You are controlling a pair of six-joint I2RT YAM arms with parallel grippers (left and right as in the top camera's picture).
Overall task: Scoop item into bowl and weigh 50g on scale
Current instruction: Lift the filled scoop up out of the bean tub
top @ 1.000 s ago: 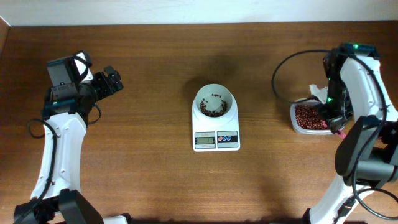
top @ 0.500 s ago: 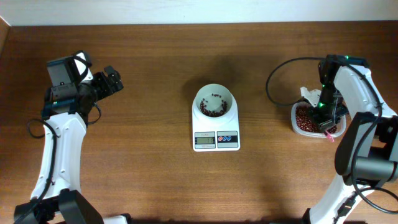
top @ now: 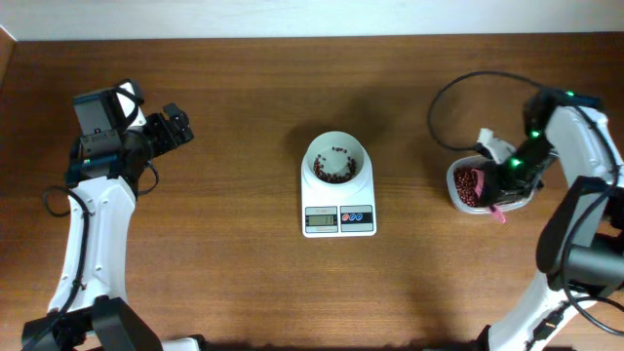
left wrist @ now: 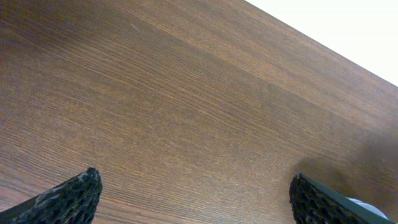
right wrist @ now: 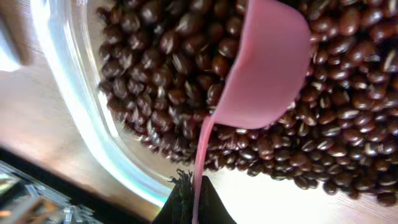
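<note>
The dark red-brown beans (right wrist: 155,56) fill a clear tub (top: 452,183) at the right. My right gripper (right wrist: 198,202) is shut on the thin handle of a pink scoop (right wrist: 267,68), whose cup lies on its side in the beans. In the overhead view this gripper (top: 512,175) hangs over the tub. The white bowl (top: 359,146) stands on the white scale (top: 339,220) at the centre and holds a small layer of beans (top: 333,172). My left gripper (top: 175,127) is open and empty at the far left, over bare wood (left wrist: 199,124).
The white piece (top: 490,144) by the tub's back rim is attached to the right gripper. The right arm's black cable (top: 448,97) loops over the table behind the tub. The table's back edge and a pale wall (left wrist: 348,31) show in the left wrist view.
My right gripper has swung from the tub's right side across it and lowered with the scoop onto the beans. The tub has slid a little to the left. The left arm has not moved.
</note>
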